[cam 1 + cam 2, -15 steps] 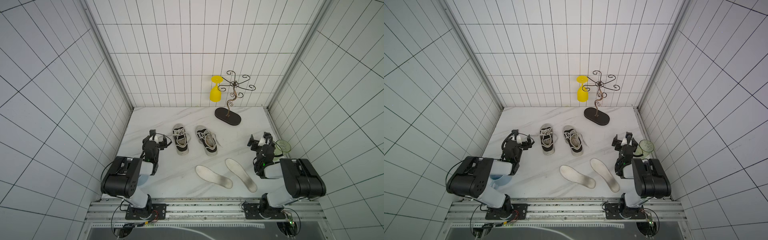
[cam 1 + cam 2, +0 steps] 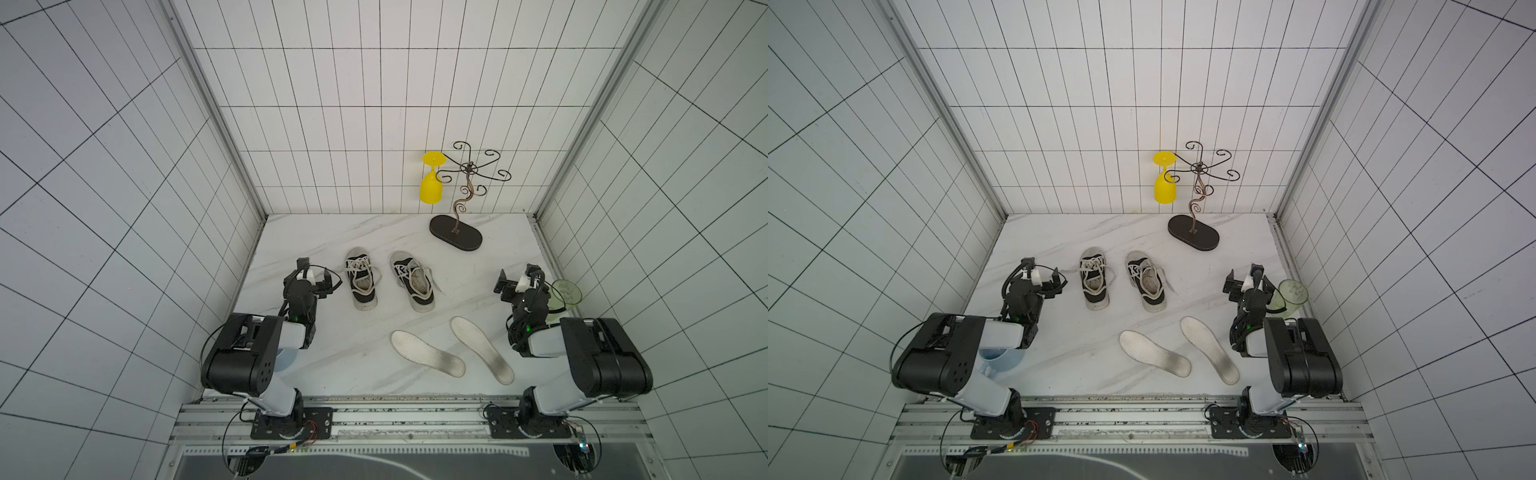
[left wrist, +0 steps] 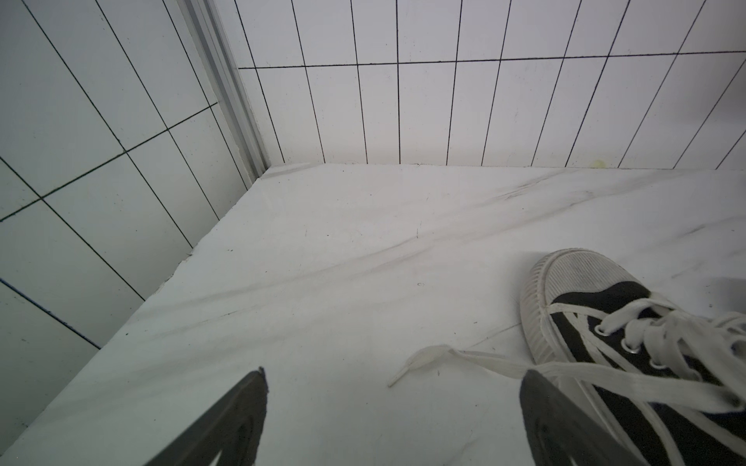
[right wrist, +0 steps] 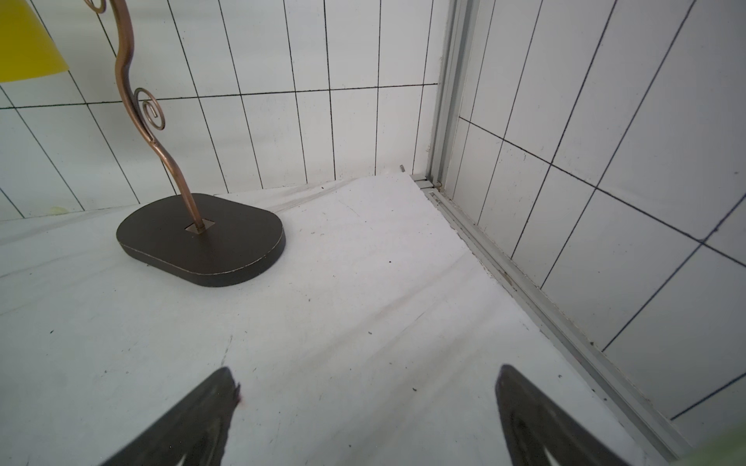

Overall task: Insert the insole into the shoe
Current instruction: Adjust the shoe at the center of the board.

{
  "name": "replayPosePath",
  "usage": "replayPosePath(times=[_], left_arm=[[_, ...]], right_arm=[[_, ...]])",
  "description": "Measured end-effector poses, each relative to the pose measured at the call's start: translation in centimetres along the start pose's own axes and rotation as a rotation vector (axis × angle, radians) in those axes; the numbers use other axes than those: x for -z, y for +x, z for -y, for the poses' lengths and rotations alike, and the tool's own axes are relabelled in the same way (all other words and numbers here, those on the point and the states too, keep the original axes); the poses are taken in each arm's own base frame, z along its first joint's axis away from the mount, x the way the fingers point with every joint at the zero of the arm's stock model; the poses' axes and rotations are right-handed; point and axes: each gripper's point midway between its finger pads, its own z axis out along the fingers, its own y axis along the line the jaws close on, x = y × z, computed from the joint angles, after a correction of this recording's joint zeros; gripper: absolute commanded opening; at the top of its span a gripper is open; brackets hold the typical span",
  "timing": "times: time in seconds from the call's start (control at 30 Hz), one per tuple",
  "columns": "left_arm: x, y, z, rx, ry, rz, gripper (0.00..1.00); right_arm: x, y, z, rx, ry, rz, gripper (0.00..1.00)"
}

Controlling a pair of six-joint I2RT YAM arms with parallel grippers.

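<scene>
Two black-and-white laced shoes stand side by side mid-table in both top views, one on the left [image 2: 360, 279] [image 2: 1094, 278] and one on the right [image 2: 413, 282] [image 2: 1146, 281]. Two white insoles lie flat nearer the front, apart from the shoes: one [image 2: 428, 353] [image 2: 1154, 353] and another to its right [image 2: 482, 350] [image 2: 1209, 350]. My left gripper [image 2: 314, 270] [image 3: 393, 375] hangs open and empty just left of the left shoe [image 3: 605, 322], whose loose lace [image 3: 444, 355] lies between the fingers. My right gripper [image 2: 517, 276] [image 4: 367, 375] is open and empty over bare table at the right.
A dark oval-based wire stand [image 2: 456, 233] [image 4: 202, 240] holds an upside-down yellow glass [image 2: 431, 183] at the back. A green glass [image 2: 565, 293] stands beside the right arm. A pale blue cup [image 2: 998, 359] sits under the left arm. Tiled walls close three sides.
</scene>
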Motion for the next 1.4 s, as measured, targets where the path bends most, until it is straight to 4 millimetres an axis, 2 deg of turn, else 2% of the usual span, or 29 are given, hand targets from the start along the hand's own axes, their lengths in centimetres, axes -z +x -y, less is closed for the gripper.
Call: replayPosePath(times=[0.03,0.1,0.17,0.2,0.27,0.3,0.33,0.4,0.43,0.47,0.53,0.67,0.77,0.87,0.97,1.1,1.27,1.4], left_arm=[[-0.4,-0.8,-0.5,0.018,-0.029,-0.020,0.98],[-1.3,-4.0,-1.3,0.086,-0.072,-0.026,0.97],[-1.7,-8.4,-1.6,0.173,-0.074,-0.010,0.97],[-1.6,-9.9,-1.5,0.205,-0.067,-0.006,0.97],[-0.7,-12.0,0.2,0.263,-0.046,-0.035,0.97],[-0.2,-12.2,1.6,0.274,-0.027,-0.063,0.97],[0.7,-12.0,3.8,0.278,0.005,-0.109,0.97],[2.5,-10.8,7.9,0.276,0.071,-0.213,0.97],[3.6,-9.8,9.6,0.274,0.099,-0.274,0.96],[4.7,-8.5,10.9,0.275,0.113,-0.341,0.93],[6.1,-6.1,11.6,0.278,0.112,-0.445,0.90],[8.0,-0.6,11.0,0.247,0.070,-0.619,0.88],[8.5,1.9,10.7,0.201,0.043,-0.703,0.89],[8.2,3.3,10.9,0.170,0.045,-0.745,0.89],[7.7,4.8,11.1,0.149,0.040,-0.787,0.88],[6.4,5.7,11.1,0.149,0.025,-0.816,0.77],[4.7,5.5,11.5,0.183,0.046,-0.823,0.80],[4.4,3.7,12.0,0.220,0.085,-0.799,0.82]], right_arm=[[-0.3,0.2,-0.1,0.005,0.002,-0.043,0.92],[-1.4,-0.8,-0.5,-0.029,-0.004,-0.092,0.89],[-2.8,-3.7,-2.3,-0.108,-0.052,-0.109,0.89],[-3.0,-4.9,-3.2,-0.140,-0.077,-0.113,0.89],[-2.3,-7.5,-7.5,-0.180,-0.165,-0.132,0.88],[-1.4,-8.2,-10.0,-0.186,-0.216,-0.147,0.89],[0.1,-8.9,-13.4,-0.187,-0.288,-0.172,0.87],[3.3,-9.2,-18.8,-0.179,-0.426,-0.229,0.82],[4.9,-8.9,-21.1,-0.171,-0.490,-0.268,0.77],[5.9,-8.4,-22.5,-0.170,-0.530,-0.308,0.72],[7.1,-7.1,-24.4,-0.158,-0.573,-0.392,0.70],[8.3,-3.6,-28.8,-0.078,-0.615,-0.538,0.70],[9.6,-1.6,-31.4,-0.019,-0.649,-0.602,0.72],[10.8,-0.9,-33.0,0.019,-0.678,-0.630,0.72],[11.2,-1.3,-33.8,0.027,-0.691,-0.628,0.72],[11.3,-1.8,-34.5,0.025,-0.703,-0.620,0.72],[11.2,-1.6,-35.7,0.048,-0.711,-0.631,0.72],[11.4,-1.2,-36.6,0.068,-0.721,-0.640,0.74]])
